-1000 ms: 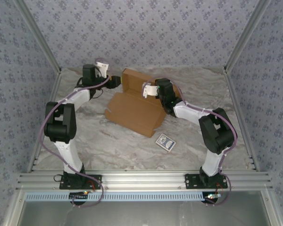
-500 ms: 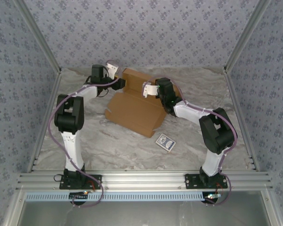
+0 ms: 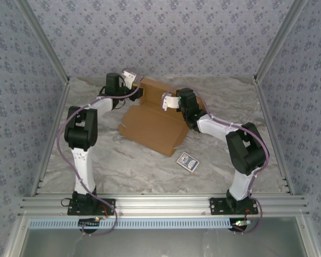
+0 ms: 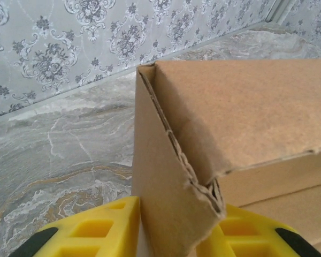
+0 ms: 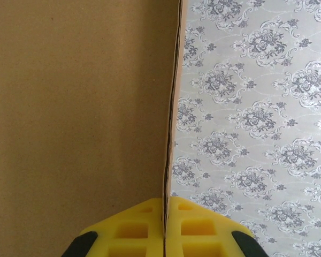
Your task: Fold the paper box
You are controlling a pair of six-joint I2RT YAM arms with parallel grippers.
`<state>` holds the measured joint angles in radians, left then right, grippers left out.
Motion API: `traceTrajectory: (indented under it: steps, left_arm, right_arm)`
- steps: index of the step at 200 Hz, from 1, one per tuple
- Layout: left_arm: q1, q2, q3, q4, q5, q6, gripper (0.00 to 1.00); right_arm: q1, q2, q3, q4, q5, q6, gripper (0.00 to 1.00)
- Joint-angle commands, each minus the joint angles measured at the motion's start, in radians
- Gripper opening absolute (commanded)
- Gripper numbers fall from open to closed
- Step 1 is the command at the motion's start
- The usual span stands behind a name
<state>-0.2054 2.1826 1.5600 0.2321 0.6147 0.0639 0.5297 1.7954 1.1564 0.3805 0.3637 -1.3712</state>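
The right gripper (image 5: 164,229) is closed tight on the thin edge of an upright panel of the paper box (image 3: 150,127). The left gripper (image 4: 174,227) is closing on the box's far left corner fold. The box sits partly formed, mid-desk (image 3: 123,163) towards the back. The step in hand looks like taking hold of the left corner. The next move probably calls for tucking that corner in squarely.
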Motion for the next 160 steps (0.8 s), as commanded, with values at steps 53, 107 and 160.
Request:
traceTrajectory:
  steps: [53, 107, 160]
  left_arm:
    - [-0.014, 0.010, 0.025, 0.034, 0.015, 0.026, 0.18]
    - [-0.017, -0.056, -0.025, 0.015, -0.085, 0.080, 0.08]
    - [-0.017, -0.154, -0.133, 0.052, -0.198, 0.080, 0.03]
  right_arm:
    - [-0.006, 0.012, 0.019, -0.068, 0.006, -0.002, 0.00]
    - [-0.002, 0.003, 0.024, -0.076, 0.020, 0.026, 0.20]
    - [0.046, -0.097, 0.028, -0.186, 0.044, 0.255, 0.56]
